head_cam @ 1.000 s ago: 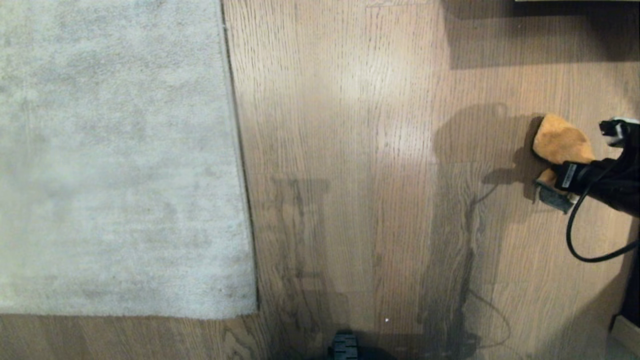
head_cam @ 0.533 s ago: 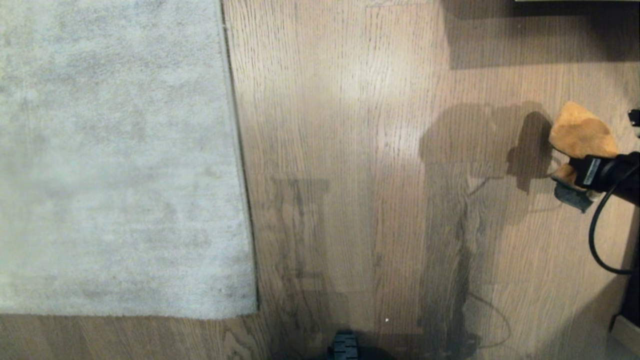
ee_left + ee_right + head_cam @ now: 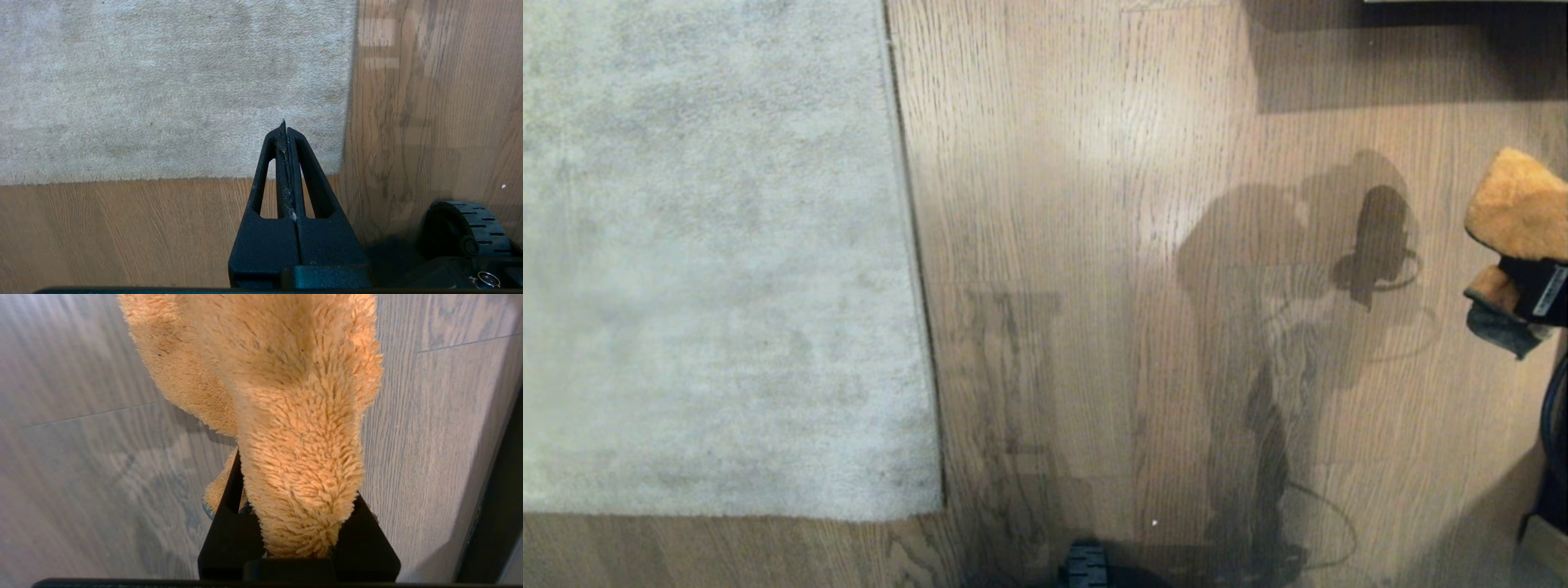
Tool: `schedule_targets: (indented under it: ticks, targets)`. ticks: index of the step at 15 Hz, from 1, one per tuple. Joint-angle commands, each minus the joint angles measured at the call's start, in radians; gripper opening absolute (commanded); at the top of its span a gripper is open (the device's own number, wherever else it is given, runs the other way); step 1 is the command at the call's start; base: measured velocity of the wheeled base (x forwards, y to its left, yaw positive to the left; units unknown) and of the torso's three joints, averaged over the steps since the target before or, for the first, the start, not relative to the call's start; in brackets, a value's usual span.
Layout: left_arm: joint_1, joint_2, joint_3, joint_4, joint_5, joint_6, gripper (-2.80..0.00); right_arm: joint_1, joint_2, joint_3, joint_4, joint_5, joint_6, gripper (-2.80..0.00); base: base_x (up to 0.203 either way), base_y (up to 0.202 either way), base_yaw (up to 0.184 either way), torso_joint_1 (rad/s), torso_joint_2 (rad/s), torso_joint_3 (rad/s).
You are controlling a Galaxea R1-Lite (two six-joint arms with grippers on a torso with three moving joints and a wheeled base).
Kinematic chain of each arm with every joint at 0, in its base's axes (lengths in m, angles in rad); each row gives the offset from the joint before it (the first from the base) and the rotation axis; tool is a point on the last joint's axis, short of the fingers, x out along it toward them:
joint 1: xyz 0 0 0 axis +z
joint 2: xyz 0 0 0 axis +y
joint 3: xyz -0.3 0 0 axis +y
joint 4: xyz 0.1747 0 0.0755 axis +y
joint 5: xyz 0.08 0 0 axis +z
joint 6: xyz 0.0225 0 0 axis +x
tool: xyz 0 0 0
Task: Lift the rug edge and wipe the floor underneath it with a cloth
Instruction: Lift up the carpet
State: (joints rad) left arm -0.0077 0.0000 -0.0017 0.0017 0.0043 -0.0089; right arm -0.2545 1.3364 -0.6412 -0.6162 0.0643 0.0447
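The pale grey-beige rug lies flat on the left, and its rug edge runs straight down beside the brown wood floor. At the far right of the head view my right gripper is shut on the mustard-tan cloth, held above the floor with a grey bit hanging below. In the right wrist view the fluffy cloth fills the jaws of the right gripper and hides the fingertips. My left gripper is shut and empty, hanging over the rug's near corner.
The robot base's black wheel sits near the rug corner, and a dark part of the base shows at the bottom of the head view. A black cable hangs at the right. A dark furniture edge stands at the lower right.
My right gripper has carried the cloth up off the floor and toward the right edge of the head view. Its shadow has slid left. The rug and left gripper are unchanged.
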Motion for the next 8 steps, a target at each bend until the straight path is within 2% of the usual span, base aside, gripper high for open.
schedule_targets:
  ticks: [1, 8]
  targets:
    - [0.0, 0.0, 0.0, 0.0, 0.0, 0.0, -2.8, 0.0, -0.104, 0.054, -0.004, 0.014, 0.001, -2.8, 0.0, 0.0, 0.0, 0.0, 0.0, 0.0]
    - [0.0, 0.0, 0.0, 0.0, 0.0, 0.0, -2.8, 0.01, -0.327, 0.198, 0.051, 0.046, 0.0, -2.8, 0.0, 0.0, 0.0, 0.0, 0.0, 0.0]
